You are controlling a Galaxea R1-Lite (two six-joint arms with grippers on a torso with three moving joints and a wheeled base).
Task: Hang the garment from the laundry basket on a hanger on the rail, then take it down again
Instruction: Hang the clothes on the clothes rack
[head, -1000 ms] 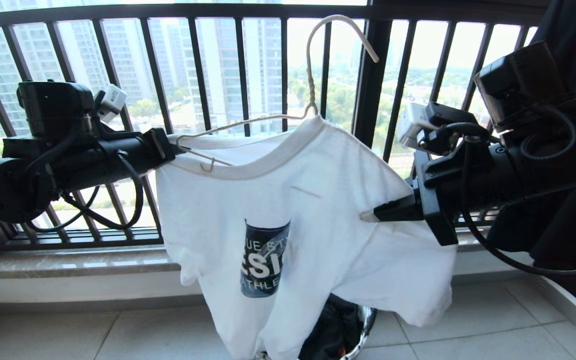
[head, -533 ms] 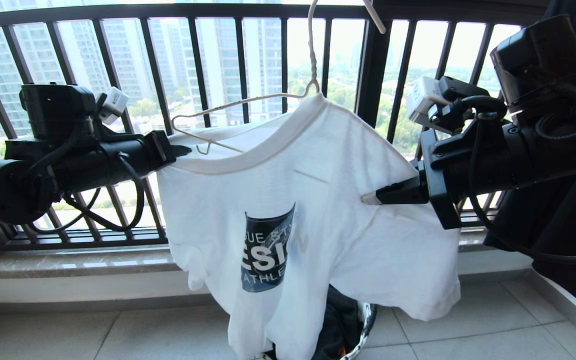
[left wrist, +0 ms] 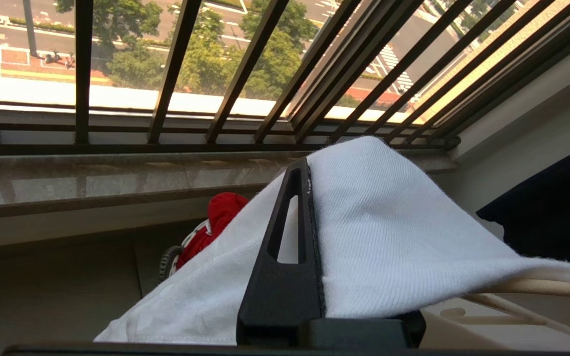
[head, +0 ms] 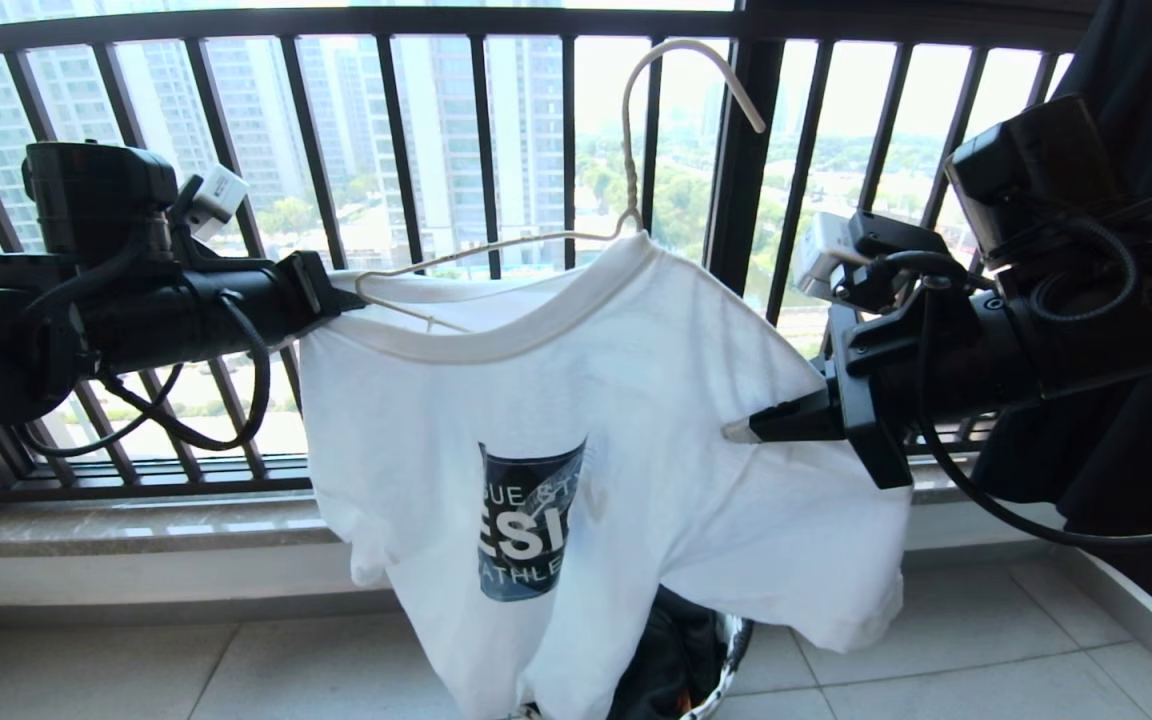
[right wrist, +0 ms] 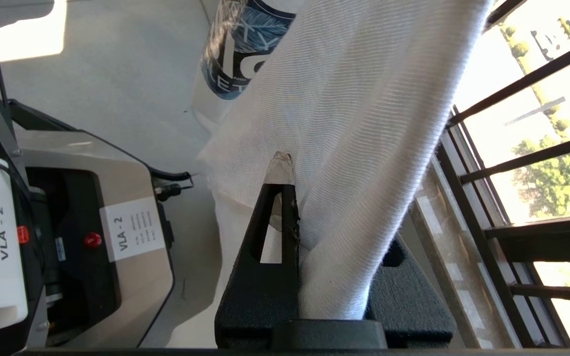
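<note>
I hold the white T-shirt point(head: 576, 400) spread between both arms so the wire hanger point(head: 536, 240) can seat in its neck. My left gripper point(head: 341, 298) is clamped on the left shoulder, my right gripper point(head: 751, 428) closed on the right side. The basket point(head: 726, 650) sits below, near the floor.

The T-shirt point(head: 656, 400) is plain white with a ribbed white neckband and a dark blue square print point(head: 526, 520) bearing white lettering; the wire hanger point(head: 496, 245) is cream; both grippers, left point(head: 341, 300) and right point(head: 741, 430), are black; the balcony railing point(head: 496, 20) is dark, the floor tiles point(head: 986, 640) pale grey, a red item point(left wrist: 218, 217) sits low by the sill
</note>
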